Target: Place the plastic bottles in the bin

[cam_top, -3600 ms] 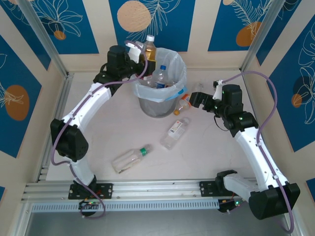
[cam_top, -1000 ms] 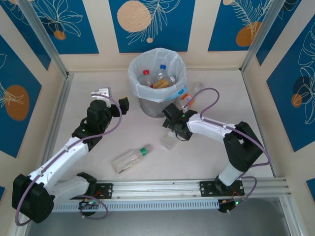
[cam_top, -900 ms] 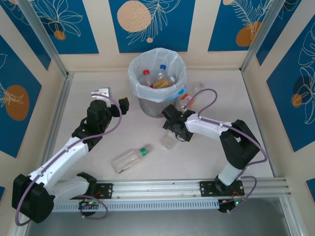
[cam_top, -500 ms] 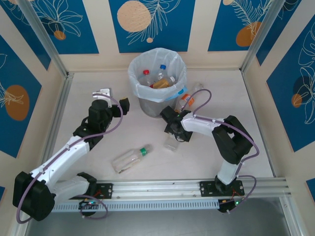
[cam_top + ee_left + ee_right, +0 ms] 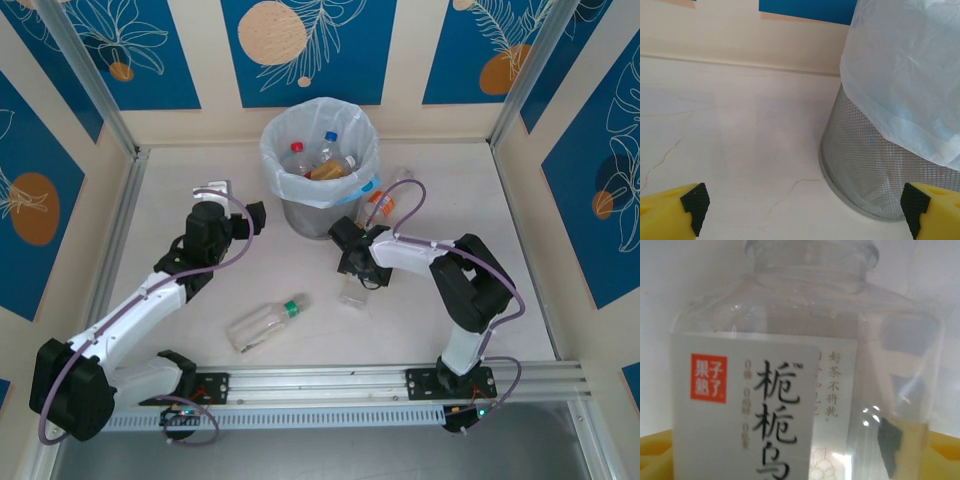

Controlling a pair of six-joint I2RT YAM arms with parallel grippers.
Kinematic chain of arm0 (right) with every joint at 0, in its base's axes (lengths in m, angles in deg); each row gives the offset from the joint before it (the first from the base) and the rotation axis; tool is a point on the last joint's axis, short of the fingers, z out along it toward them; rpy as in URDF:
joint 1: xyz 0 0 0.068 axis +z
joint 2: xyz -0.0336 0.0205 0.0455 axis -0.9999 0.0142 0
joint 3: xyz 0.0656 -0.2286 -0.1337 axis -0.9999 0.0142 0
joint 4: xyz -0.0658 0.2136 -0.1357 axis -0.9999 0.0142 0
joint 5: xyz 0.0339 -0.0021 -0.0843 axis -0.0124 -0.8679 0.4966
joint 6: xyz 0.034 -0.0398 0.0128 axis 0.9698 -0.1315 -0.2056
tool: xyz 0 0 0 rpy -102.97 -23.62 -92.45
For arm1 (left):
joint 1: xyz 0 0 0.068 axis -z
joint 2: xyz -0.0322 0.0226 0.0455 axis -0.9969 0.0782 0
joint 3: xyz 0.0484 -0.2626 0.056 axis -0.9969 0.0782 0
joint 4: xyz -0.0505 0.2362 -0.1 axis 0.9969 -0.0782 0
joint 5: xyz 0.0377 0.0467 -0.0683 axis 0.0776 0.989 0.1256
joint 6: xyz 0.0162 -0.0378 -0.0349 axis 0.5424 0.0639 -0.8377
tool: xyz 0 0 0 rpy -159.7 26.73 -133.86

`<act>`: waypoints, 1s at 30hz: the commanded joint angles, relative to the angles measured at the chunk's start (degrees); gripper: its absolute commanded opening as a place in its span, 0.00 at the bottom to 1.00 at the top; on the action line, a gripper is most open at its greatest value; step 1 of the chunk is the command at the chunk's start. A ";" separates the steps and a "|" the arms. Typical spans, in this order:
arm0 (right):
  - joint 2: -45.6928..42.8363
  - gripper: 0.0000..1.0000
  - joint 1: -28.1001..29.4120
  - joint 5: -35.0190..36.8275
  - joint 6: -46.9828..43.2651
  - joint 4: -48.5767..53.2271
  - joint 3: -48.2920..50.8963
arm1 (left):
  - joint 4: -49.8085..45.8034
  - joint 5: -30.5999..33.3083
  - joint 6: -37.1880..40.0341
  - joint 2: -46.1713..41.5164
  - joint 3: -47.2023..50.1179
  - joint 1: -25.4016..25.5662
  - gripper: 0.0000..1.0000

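The bin (image 5: 322, 215), grey mesh with a white bag liner, stands at the far middle with several bottles (image 5: 322, 160) inside. My right gripper (image 5: 352, 268) reaches down in front of it and is closing on a clear white-labelled bottle (image 5: 356, 290) lying on the table. In the right wrist view that bottle (image 5: 790, 390) sits between the yellow fingers (image 5: 940, 455). A green-capped bottle (image 5: 265, 322) lies near the front. An orange-capped bottle (image 5: 377, 205) and a clear one (image 5: 400, 180) lie right of the bin. My left gripper (image 5: 233, 202) hangs open and empty, left of the bin (image 5: 875, 165).
Blue-patterned walls and metal posts close in the table (image 5: 200, 280) on three sides. An aluminium rail (image 5: 320, 385) runs along the near edge, between the arm bases.
My right gripper is closing round the white-labelled bottle, which swung from slanted to nearly straight toward the near edge. The left gripper moved toward the near edge, staying open.
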 commanded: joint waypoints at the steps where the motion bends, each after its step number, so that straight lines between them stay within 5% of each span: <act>1: 1.82 0.80 -0.29 -0.41 -0.73 0.87 -0.54 | -0.86 -0.67 -0.58 0.40 -2.00 -0.49 0.99; 11: -0.40 0.58 -0.02 -0.01 -0.46 -0.29 1.53 | -1.22 -0.86 -0.67 1.07 -2.61 -0.58 0.99; 30: -12.85 0.46 0.06 5.63 0.75 -3.70 7.72 | -1.25 -1.19 -2.74 3.40 -3.49 -0.66 0.99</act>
